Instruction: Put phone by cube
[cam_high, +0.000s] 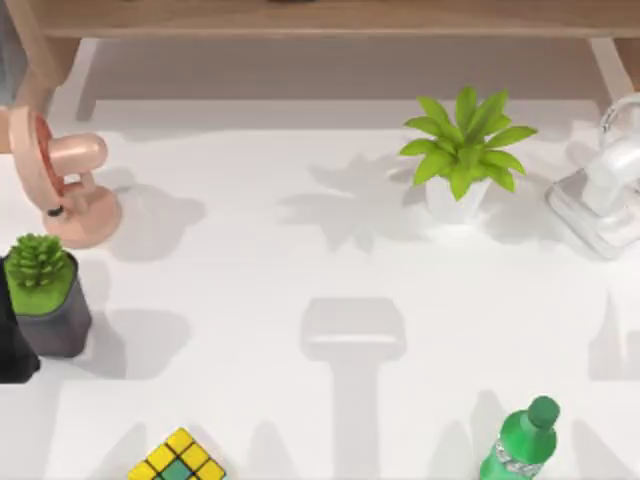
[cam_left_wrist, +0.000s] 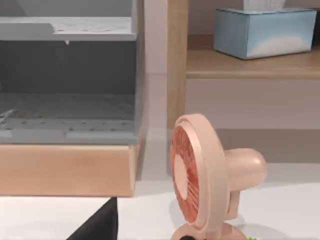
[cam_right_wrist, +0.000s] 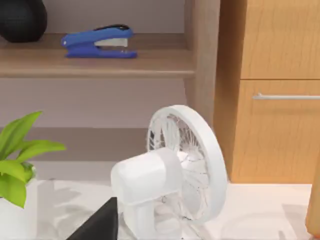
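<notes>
Pink fan (cam_high: 70, 190): at 9 o'clock on the surface (cam_high: 300, 260), a knock hazard.
Potted succulent (cam_high: 45, 295): just below it, crowding the left arm's side.
Cube (cam_high: 178, 462): at 7 o'clock, cut by the frame's edge.
Phone: whereabouts unknown; a blind reach risks a miss.
Green bottle (cam_high: 522, 442): at 5 o'clock, could topple.
Grippers: clenched or released, cannot tell.

**Matte black, plain and unmarked**

In its own wrist view the left gripper (cam_left_wrist: 97, 226) appears as a flat, matte black wedge with a straight slanted edge and a sharp upper corner. The right gripper (cam_right_wrist: 97, 225) has the same black, angular shape in the right wrist view. Neither surface carries a visible screw, cable or marking. In the top view the left arm (cam_high: 10, 345) is a dark, angular black mass at the table's left edge.
</notes>
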